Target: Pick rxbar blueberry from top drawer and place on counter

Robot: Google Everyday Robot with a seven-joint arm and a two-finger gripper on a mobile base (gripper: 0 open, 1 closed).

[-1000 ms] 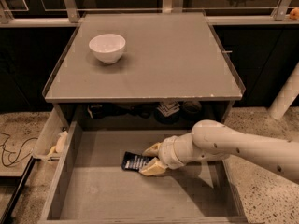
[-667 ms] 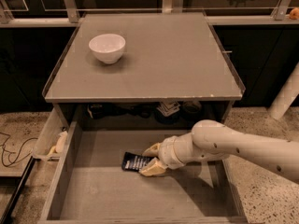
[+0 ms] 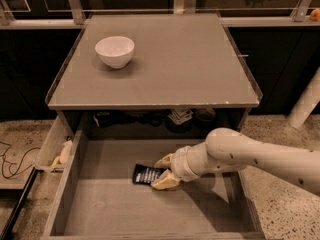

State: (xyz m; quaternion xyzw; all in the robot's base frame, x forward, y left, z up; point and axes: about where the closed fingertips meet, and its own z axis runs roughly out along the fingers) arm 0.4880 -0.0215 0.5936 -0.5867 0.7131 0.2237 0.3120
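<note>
The rxbar blueberry (image 3: pixel 145 174), a dark navy wrapper with white text, lies flat on the floor of the open top drawer (image 3: pixel 100 209), near its middle. My gripper (image 3: pixel 158 174) reaches in from the right at the bar's right end. Its cream fingers (image 3: pixel 166 181) are closed on that end, low at the drawer floor. The bar is still resting on the floor. The counter (image 3: pixel 175 64) is the grey cabinet top above the drawer.
A white bowl (image 3: pixel 114 51) stands on the counter at the back left. Small dark items (image 3: pixel 177 117) sit in the shadowed recess behind the drawer. A cream object (image 3: pixel 63 153) hangs at the drawer's left wall. A cable (image 3: pixel 12 159) lies on the floor at the left.
</note>
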